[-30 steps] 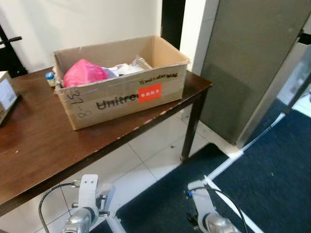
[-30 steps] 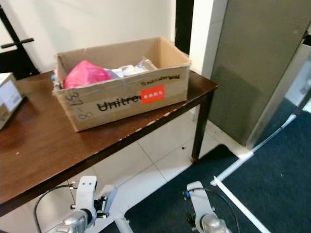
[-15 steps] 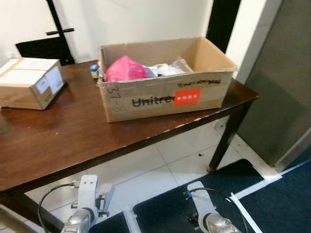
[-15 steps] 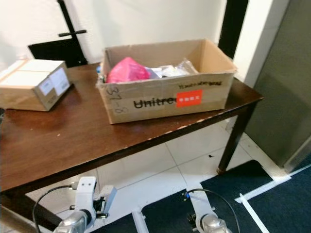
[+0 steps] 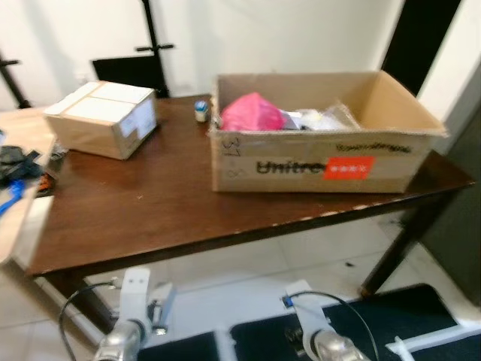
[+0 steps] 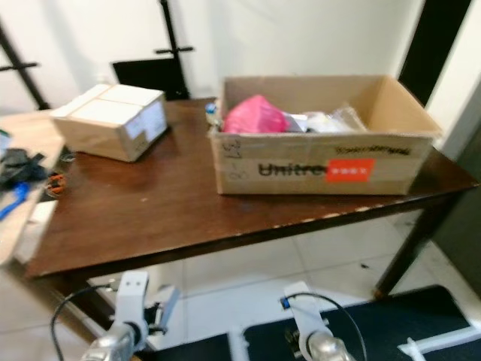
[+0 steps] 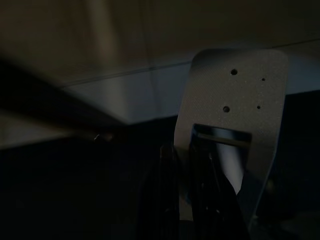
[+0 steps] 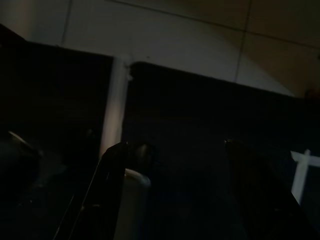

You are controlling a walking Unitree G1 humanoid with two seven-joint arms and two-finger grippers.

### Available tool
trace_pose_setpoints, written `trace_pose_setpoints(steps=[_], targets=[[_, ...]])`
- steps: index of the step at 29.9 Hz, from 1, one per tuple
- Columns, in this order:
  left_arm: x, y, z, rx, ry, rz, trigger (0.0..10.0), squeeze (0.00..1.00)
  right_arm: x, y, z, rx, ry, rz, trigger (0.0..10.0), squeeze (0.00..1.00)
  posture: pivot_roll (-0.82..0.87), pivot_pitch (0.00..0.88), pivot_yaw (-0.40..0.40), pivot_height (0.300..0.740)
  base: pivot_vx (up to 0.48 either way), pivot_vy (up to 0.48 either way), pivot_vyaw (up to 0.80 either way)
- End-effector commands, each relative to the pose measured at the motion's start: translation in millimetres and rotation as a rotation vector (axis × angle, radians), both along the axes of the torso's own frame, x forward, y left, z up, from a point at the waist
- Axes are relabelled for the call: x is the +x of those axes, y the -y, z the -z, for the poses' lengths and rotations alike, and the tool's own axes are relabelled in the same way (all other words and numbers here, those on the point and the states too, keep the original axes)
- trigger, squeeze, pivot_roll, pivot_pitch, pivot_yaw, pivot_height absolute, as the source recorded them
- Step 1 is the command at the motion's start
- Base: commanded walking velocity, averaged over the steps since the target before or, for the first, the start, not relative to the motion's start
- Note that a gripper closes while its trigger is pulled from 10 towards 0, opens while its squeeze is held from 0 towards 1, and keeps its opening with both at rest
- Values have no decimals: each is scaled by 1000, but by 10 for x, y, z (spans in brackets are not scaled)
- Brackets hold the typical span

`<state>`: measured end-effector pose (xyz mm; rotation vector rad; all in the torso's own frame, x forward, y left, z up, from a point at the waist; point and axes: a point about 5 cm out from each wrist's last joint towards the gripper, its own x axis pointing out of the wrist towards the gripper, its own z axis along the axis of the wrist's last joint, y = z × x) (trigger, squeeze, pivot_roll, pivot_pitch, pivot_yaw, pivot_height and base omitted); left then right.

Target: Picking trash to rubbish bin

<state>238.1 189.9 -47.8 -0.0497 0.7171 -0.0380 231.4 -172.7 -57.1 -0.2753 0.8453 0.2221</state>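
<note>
An open cardboard box (image 5: 323, 162) printed "Unitree" stands on the right half of a dark wooden table (image 5: 143, 203). Inside it lie a crumpled pink bag (image 5: 252, 113) and clear plastic wrappers (image 5: 331, 116). A small blue-capped bottle (image 5: 201, 110) stands on the table by the box's far left corner. Both silver arms hang low in front of the table, the left arm (image 5: 134, 316) and the right arm (image 5: 316, 338). In the dark wrist views, my left gripper (image 7: 185, 165) has its fingers together over the floor. My right gripper (image 8: 175, 145) is open with nothing in it.
A closed smaller cardboard box (image 5: 101, 119) sits at the table's far left. A lighter surface (image 5: 15, 218) with black and blue items adjoins the table on the left. A black stand (image 5: 146, 45) rises behind. Dark carpet (image 5: 421, 308) and white tiles lie below.
The camera has swung left: the Unitree box now sits right of centre, and the small closed box and the side surface have come into view. Both arms still hang.
</note>
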Motion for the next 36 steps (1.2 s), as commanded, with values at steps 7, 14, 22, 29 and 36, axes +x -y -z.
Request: trace_pose_setpoints(steps=[7, 14, 22, 29, 36], targets=[[-7, 26, 9, 1, -4, 10, 10000, 0, -67, 58, 41, -3, -22, 30, 10000, 0, -107, 64, 27, 740, 0, 0, 0], [4, 39, 3, -18, -2, 3, 10000, 0, -84, 80, 49, 12, -23, 59, 10000, 0, -110, 64, 30, 740, 0, -273, 0], [-1, 30, 6, -19, -6, 7, 10000, 0, -79, 97, 42, 19, -19, 69, 10000, 0, -111, 68, 32, 740, 0, -394, 0], [-6, 22, 9, -22, -7, 1, 10000, 0, -70, 91, 38, 21, -20, 65, 10000, 0, -109, 70, 28, 740, 0, -386, 0], [-6, 25, 9, -26, -6, -6, 10000, 0, -54, 91, 27, 20, -17, 58, 10000, 0, -107, 76, 18, 740, 0, -381, 0]])
